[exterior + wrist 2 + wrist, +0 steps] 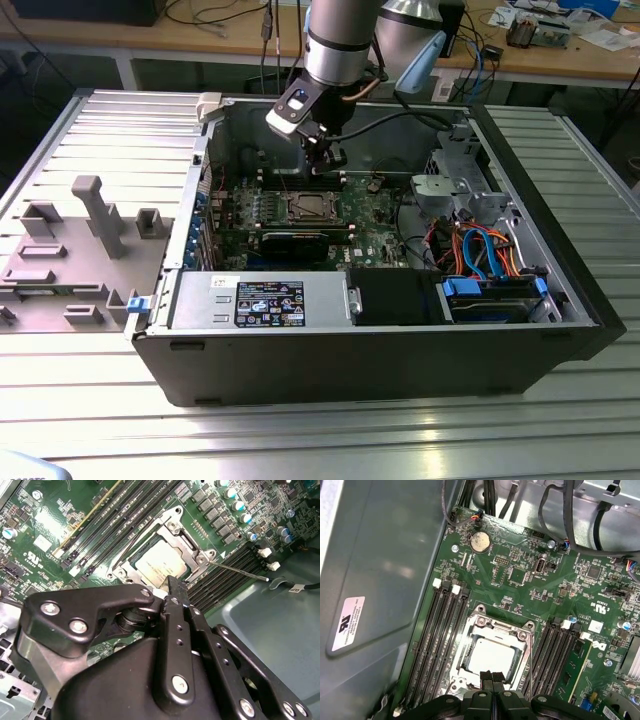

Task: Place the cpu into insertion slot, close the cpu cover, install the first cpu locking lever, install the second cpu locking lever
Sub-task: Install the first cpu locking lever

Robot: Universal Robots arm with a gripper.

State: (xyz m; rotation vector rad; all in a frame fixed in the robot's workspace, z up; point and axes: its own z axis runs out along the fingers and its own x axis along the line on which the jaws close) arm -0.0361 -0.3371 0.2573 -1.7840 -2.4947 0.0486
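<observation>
Exterior view: the gripper [326,158] hangs inside the open computer case [560,300], low over the green motherboard [380,235] and just beyond the insertion slot [310,207] near the board's middle. Second wrist view: its fingers [176,610] are pressed together on nothing, tip close over the cpu [160,562], which lies in the slot, framed by the cpu cover [199,555]; a thin locking lever [240,571] sticks out sideways. First wrist view: the clenched fingertips [487,677] hover at the chip's edge.
</observation>
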